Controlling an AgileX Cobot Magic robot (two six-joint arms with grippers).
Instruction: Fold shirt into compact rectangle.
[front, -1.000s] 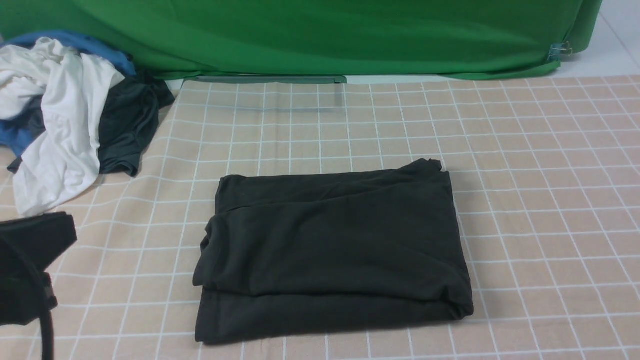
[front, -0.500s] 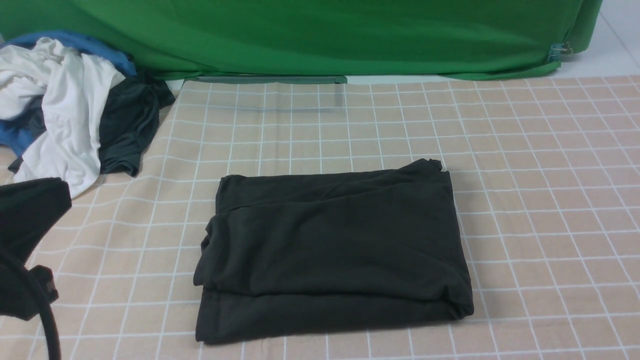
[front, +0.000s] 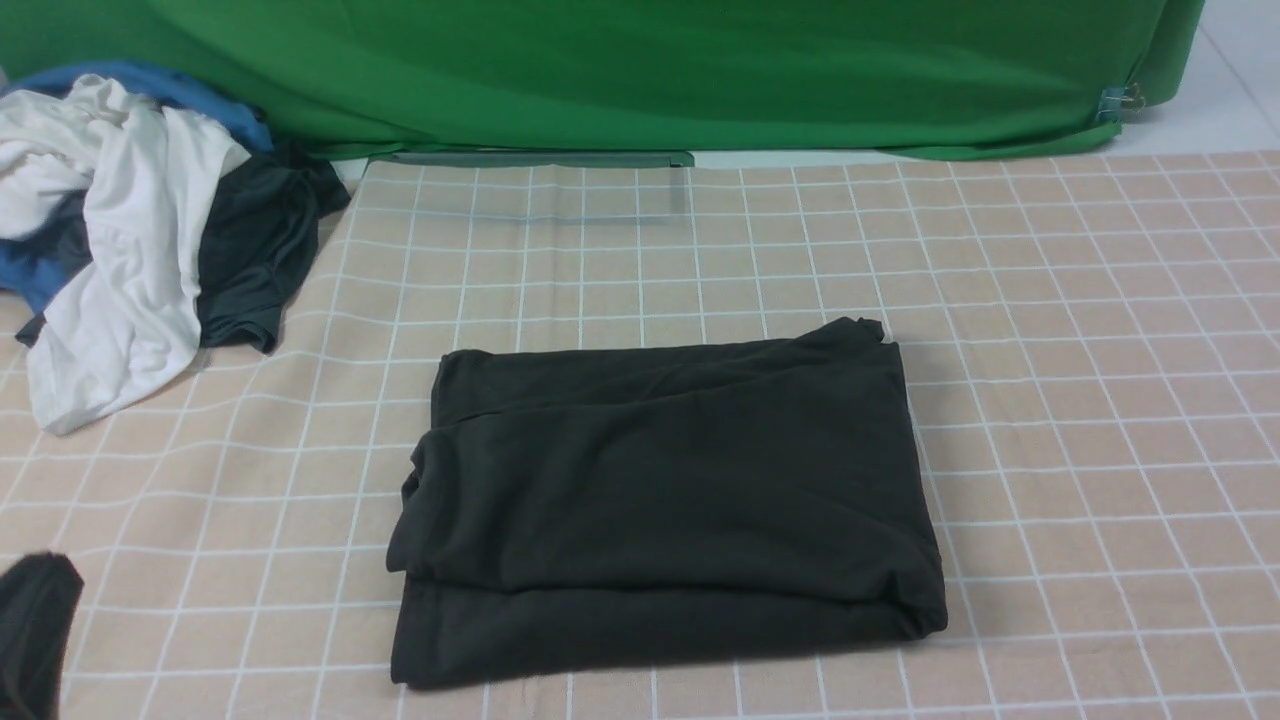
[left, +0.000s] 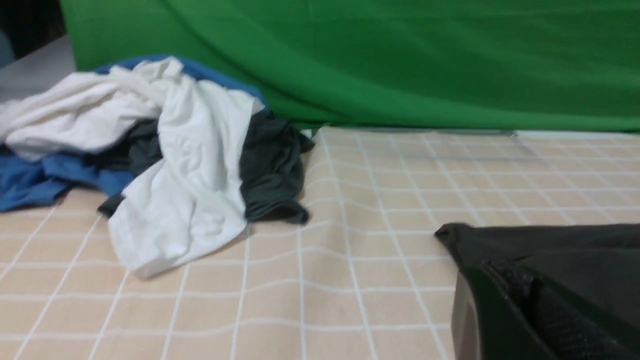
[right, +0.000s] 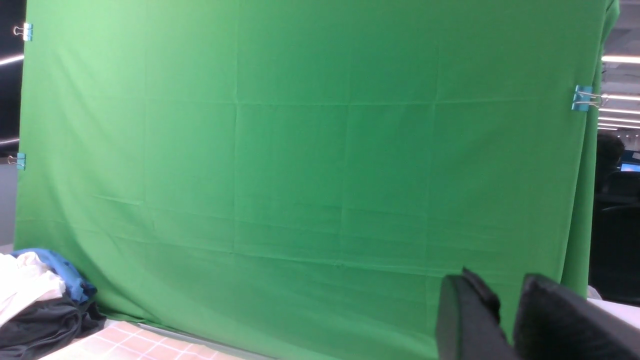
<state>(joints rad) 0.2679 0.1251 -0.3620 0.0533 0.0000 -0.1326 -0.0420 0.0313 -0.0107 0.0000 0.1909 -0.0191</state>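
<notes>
The black shirt (front: 665, 505) lies folded into a rough rectangle in the middle of the checked cloth, its far right corner slightly rumpled. In the left wrist view its far left corner (left: 550, 245) shows just beyond my left gripper (left: 507, 270). That gripper is shut with nothing in it. Only a dark bit of the left arm (front: 35, 625) shows in the front view, at the near left and well clear of the shirt. My right gripper (right: 500, 280) is out of the front view. It is raised toward the green backdrop with a narrow gap between its fingers and nothing held.
A pile of white, blue and dark grey clothes (front: 130, 240) sits at the far left of the table. The green backdrop (front: 640, 70) hangs along the far edge. The beige checked cloth (front: 1100, 400) covers the table.
The left arm rose at the left edge, then dropped back toward the near left corner, almost out of the front view. The shirt has not moved.
</notes>
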